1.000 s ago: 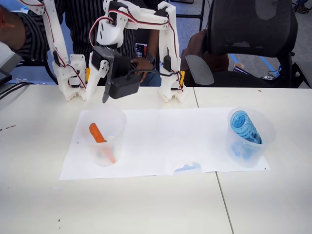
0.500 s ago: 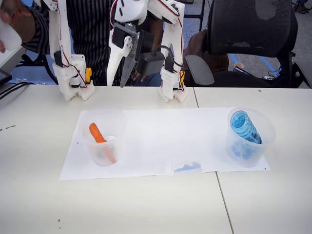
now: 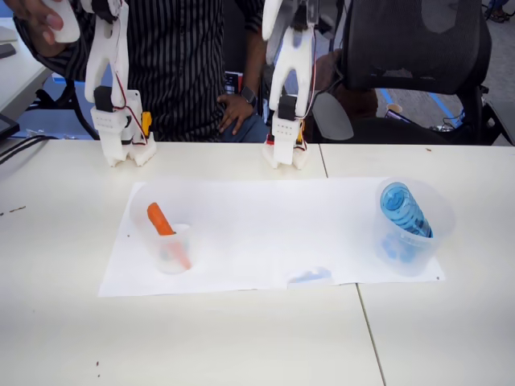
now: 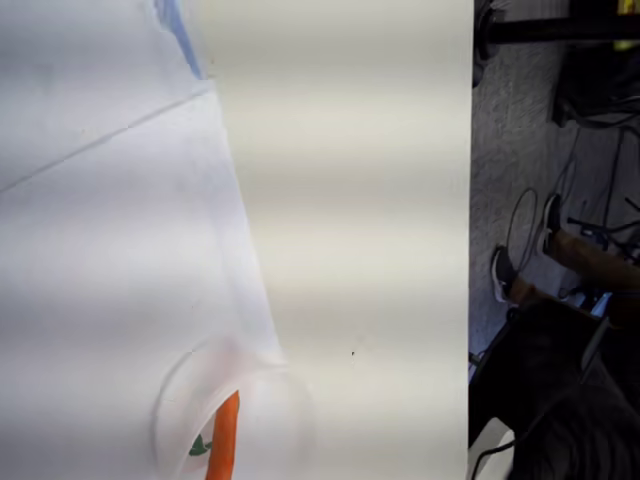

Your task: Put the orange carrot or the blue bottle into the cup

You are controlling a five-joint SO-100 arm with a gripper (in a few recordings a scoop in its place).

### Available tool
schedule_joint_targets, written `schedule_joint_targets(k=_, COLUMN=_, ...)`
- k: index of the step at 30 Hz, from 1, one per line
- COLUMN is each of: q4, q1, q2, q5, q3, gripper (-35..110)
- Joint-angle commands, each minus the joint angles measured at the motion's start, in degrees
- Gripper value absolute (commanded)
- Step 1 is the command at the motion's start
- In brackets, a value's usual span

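The orange carrot (image 3: 162, 223), just one, stands slanted in the cup (image 3: 170, 226), its top leaning up-left in the fixed view and its lower end at the frosted bottom beside a green mark (image 4: 199, 446). One ribbed blue bottle (image 3: 404, 211) leans in a second clear cup (image 3: 412, 229) to the right. Both cups stand on a white paper sheet (image 3: 265, 233). The white arm (image 3: 288, 96) rises out of view, so I cannot tell how its fingers are set.

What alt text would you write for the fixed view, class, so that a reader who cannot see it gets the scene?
An orange carrot leans inside a clear cup on the left of a white paper sheet, and a blue bottle stands tilted in a second clear cup on the right. Behind the white table, a white robot arm rises up, with a person in a striped shirt standing there.
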Motion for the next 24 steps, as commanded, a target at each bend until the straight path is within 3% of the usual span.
schedule_joint_targets(k=1, q4=0.88, q1=-2.46, q2=6.77, q5=1.49, q3=0.79, gripper=26)
schedule_joint_targets(k=10, q4=-0.53, q1=-4.83, q2=18.02, q5=1.41, q3=23.2, gripper=26)
schedule_joint_targets(k=24, q4=-23.99, q1=-4.92, q2=40.43, q5=1.32, q3=62.31, gripper=26)
